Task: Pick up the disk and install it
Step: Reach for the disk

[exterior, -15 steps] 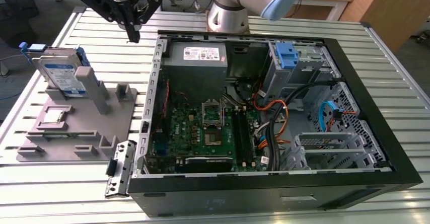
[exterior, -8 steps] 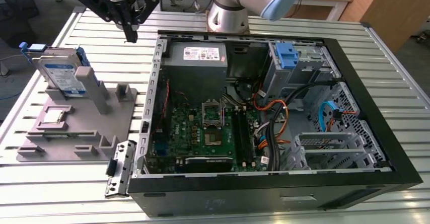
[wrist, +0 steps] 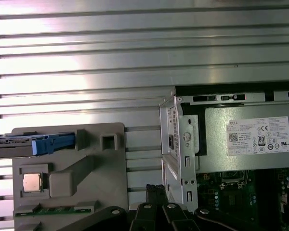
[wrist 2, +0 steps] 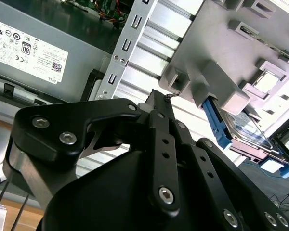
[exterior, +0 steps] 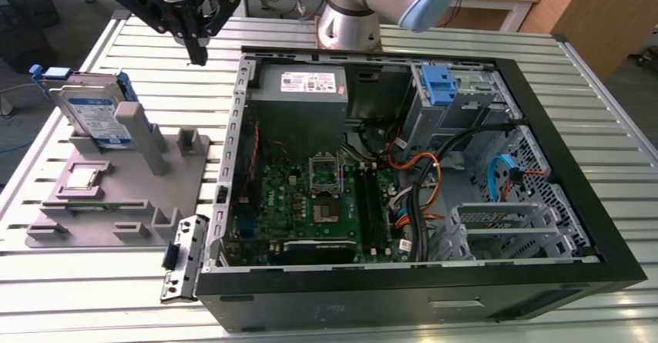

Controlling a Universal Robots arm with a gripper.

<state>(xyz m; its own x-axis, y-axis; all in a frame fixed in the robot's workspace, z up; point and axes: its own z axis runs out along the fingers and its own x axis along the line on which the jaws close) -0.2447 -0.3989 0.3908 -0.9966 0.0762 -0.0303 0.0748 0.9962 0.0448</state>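
Observation:
The disk (exterior: 95,116) stands upright on its edge in a slot of the grey holder (exterior: 154,193) at the exterior view's left, silver with a white-and-blue label and a blue frame. Both wrist views catch it too: the disk (wrist 2: 248,134) seen from below the fingers, and the disk (wrist: 19,147) edge-on. My gripper (exterior: 196,52) hangs above the slatted table between the holder and the open computer case, to the right of the disk and clear of it. Its fingers (wrist 2: 156,103) are shut together with nothing between them; the gripper (wrist: 156,192) points down at the table.
The open black computer case (exterior: 575,166) takes up the exterior view's right, with a grey power-supply box (exterior: 308,85), a green motherboard (exterior: 308,204) and a blue drive bay (exterior: 437,85). A square processor chip (exterior: 82,177) lies on the holder. The arm's base (exterior: 350,19) stands behind the case.

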